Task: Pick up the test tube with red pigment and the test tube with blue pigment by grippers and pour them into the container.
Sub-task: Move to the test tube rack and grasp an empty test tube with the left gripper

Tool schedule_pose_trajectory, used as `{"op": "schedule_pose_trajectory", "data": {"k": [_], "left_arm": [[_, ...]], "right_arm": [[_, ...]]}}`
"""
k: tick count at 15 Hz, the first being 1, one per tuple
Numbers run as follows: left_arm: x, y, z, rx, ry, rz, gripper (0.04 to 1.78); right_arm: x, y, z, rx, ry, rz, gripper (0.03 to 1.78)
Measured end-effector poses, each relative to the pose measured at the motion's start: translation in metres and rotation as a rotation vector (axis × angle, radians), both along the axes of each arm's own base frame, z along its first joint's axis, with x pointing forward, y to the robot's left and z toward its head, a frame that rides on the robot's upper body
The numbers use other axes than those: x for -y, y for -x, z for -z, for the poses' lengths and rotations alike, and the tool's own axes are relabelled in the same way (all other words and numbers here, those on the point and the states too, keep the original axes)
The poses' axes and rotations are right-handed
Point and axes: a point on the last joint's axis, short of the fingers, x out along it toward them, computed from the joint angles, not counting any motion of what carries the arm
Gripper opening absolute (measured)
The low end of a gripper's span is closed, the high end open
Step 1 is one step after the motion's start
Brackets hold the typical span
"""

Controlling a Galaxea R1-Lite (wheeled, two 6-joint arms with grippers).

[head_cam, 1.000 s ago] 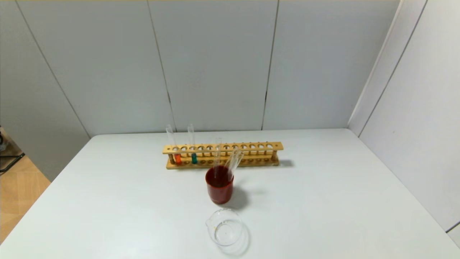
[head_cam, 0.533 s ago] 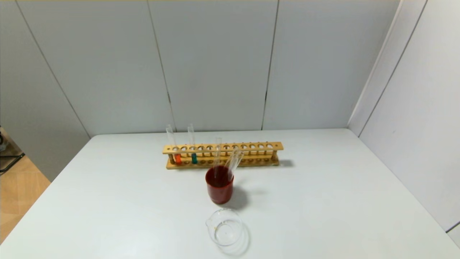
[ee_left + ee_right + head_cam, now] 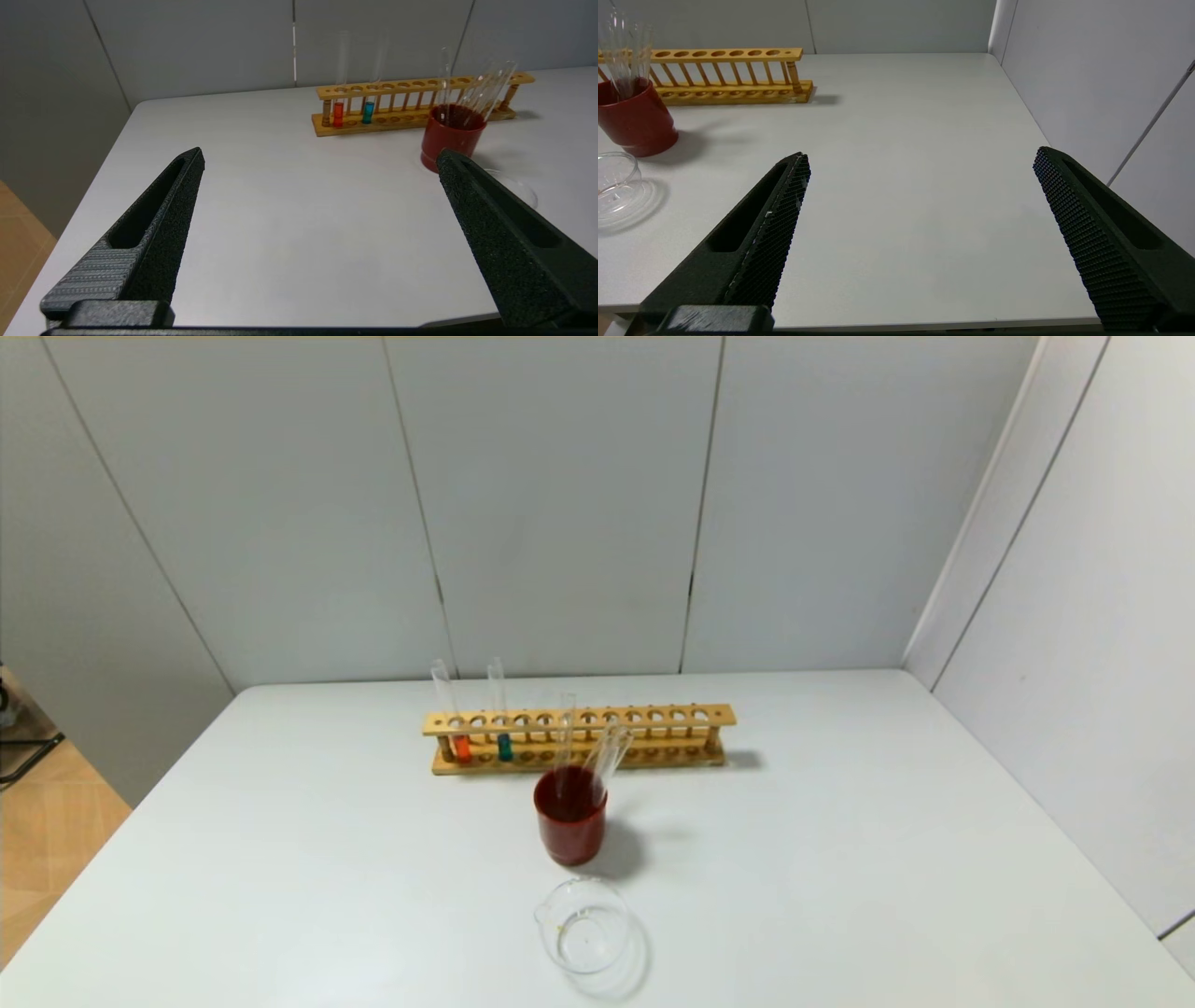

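Our red tube (image 3: 460, 745) and blue tube (image 3: 504, 745) stand in the wooden rack (image 3: 653, 717); the glass beaker (image 3: 585, 925) sits nearest us, just in front of the red cup (image 3: 570, 826). Nothing is picked yet. Left gripper (image 3: 320, 156) and right gripper (image 3: 920, 156) hang spread, holding nothing, probably off the near table (image 3: 840, 859) edge; next we reach for the rack.
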Motion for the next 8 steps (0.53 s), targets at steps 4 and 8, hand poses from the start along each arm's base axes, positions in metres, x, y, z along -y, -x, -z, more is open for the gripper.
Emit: {"op": "schedule_pose_trajectory", "data": {"k": [4, 8], "left_arm": [[0.0, -0.003, -0.051, 0.002, -0.002, 0.026, 1.75], [0.001, -0.039, -0.106, -0.036, 0.001, 0.039, 1.75]], "right_arm": [[0.0, 0.0, 0.0, 0.0, 0.0, 0.0, 1.75], [0.0, 0.0, 0.0, 0.0, 0.0, 0.0, 1.75]]}}
